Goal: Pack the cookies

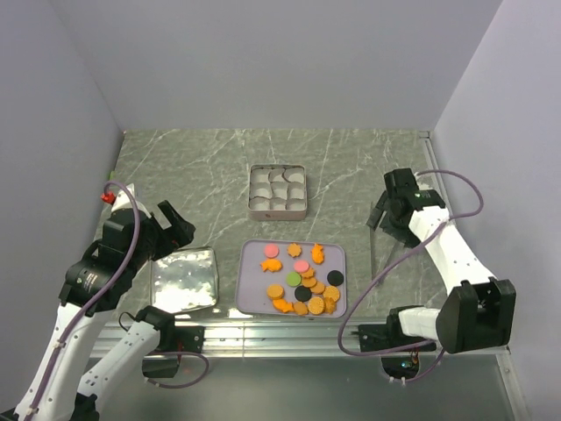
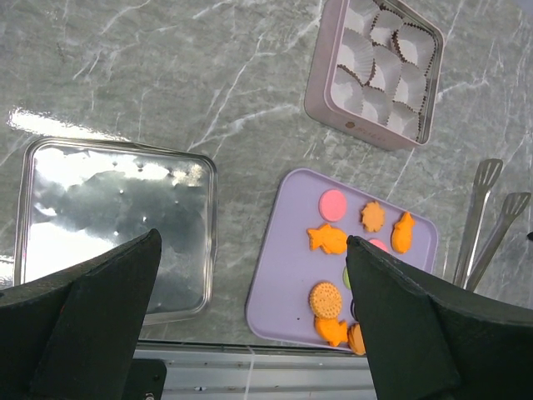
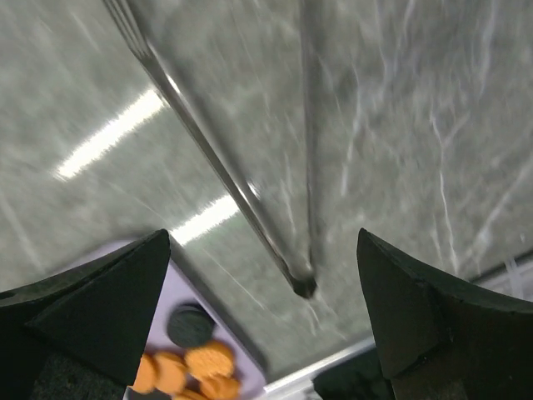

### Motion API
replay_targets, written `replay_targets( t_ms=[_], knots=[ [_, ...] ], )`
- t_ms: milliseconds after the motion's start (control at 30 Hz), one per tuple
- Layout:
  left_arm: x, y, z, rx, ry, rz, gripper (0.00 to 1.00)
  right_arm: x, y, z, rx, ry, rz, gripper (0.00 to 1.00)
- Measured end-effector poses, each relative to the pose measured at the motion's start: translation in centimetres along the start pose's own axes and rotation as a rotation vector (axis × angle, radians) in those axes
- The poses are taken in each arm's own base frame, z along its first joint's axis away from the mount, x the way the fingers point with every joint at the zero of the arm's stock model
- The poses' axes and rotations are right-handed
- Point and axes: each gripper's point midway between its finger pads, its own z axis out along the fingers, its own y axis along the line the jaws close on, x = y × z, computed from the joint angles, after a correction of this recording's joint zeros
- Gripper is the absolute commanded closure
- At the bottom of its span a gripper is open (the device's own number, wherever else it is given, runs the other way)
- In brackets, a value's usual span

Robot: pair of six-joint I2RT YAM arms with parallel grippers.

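We count one purple tray [image 1: 250, 298], one square tin [image 1: 278, 213] with nine white paper cups [image 1: 279, 190], one silver lid [image 1: 184, 279] and one pair of tongs [image 2: 476, 218]. Cookies [image 1: 309, 282]: two pink cookies [image 1: 266, 251], one green cookie [image 1: 294, 280], two black cookies [image 1: 335, 277]. The orange cookies [image 1: 316, 304] overlap; we count roughly a dozen.

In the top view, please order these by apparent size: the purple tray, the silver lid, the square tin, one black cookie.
1. purple tray
2. silver lid and square tin: nearly alike, not ranked
3. black cookie
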Motion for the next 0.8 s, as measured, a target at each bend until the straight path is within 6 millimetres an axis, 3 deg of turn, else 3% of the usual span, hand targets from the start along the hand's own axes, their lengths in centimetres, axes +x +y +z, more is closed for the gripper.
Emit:
replay_targets(
  t_ms=[167,400,800],
  knots=[
    [0.1,0.1,0.0,-0.003,0.004,0.004,0.01,4.1,-0.8,1.5,0.016,0.157,-0.064,0.00],
    [0.2,0.4,-0.6,-0.014,0.016,0.017,0.02,8.9,-0.5,5.1,0.031,0.365,-0.123,0.00],
    [1.0,0.5,-1.1,-0.007,0.048,0.000,0.09,9.2,-0.7,8.2,0.019,0.436,-0.091,0.01]
  ],
)
